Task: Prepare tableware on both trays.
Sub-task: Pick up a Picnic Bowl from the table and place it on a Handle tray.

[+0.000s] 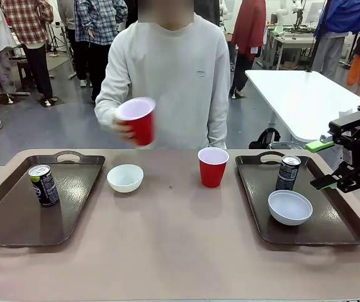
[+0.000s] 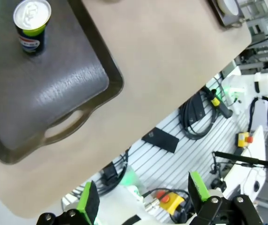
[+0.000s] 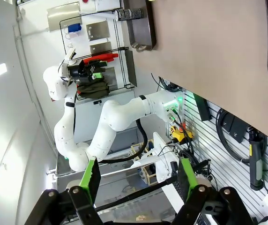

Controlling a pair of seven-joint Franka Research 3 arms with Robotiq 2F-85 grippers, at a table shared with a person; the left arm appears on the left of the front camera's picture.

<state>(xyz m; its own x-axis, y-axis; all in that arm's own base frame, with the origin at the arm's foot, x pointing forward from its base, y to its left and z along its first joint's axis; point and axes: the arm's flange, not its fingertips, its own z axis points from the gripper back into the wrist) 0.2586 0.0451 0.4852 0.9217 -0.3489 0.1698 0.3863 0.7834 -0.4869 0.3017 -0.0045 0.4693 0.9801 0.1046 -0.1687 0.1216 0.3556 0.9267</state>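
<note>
The left tray (image 1: 16, 220) carries a dark can (image 1: 43, 185), which my left wrist view shows from above as a can (image 2: 32, 24) on the tray (image 2: 54, 93). On the right tray (image 1: 347, 233) stand a second can (image 1: 287, 172) and a white bowl (image 1: 289, 207). Between the trays, on the bare table, are another white bowl (image 1: 125, 177) and a red cup (image 1: 213, 166). The person's hand holds the other red cup (image 1: 138, 119) tilted above the table's far edge. My right gripper (image 1: 323, 165) hangs open above the right tray's right side. My left gripper (image 2: 142, 199) is open, off the table's near edge.
The tan table (image 1: 180, 251) has free room in the middle and front. The person (image 1: 174, 75) stands at the far side. A white table (image 1: 306, 94) is behind on the right. In the right wrist view the open gripper (image 3: 138, 180) looks past the table edge (image 3: 209, 70) at the left arm (image 3: 115, 117).
</note>
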